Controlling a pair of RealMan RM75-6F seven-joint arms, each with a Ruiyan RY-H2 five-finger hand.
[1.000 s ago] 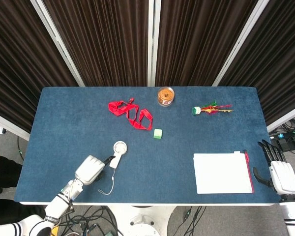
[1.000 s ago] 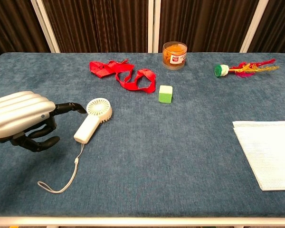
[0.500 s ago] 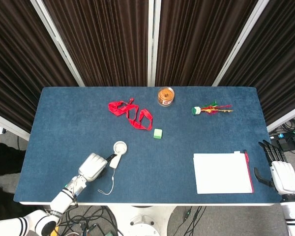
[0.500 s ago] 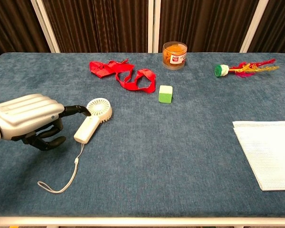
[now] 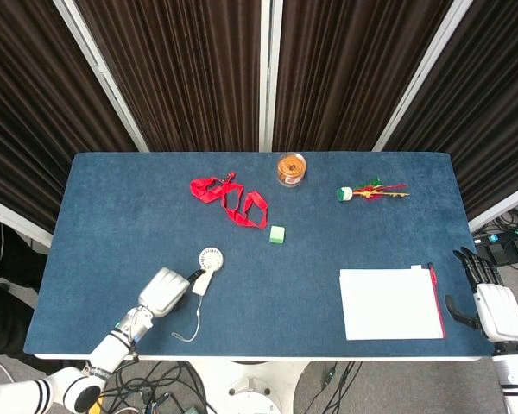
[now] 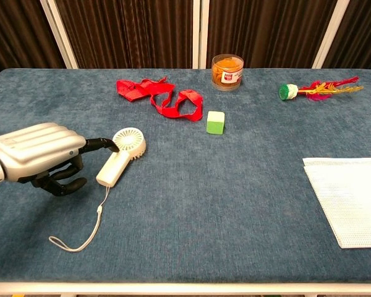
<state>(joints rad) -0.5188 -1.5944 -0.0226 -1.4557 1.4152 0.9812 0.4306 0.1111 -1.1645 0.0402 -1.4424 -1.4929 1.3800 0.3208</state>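
Since a second ago the left hand point(image 6: 40, 158) has been brought closer to the small white fan point(image 6: 121, 155) just left of the table's point(image 5: 112, 224) middle; nothing is held, its fingers loosely curled, one fingertip at the fan's head. The right hand point(image 5: 492, 304) is kept open beyond the front right edge, beside the white sheet point(image 5: 390, 304).

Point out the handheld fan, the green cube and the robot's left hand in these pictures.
handheld fan point(image 6: 129, 140), chest view, on its round head.
green cube point(image 6: 215, 122), chest view, on its front face.
left hand point(image 6: 40, 153), chest view, on the silver back of the hand.
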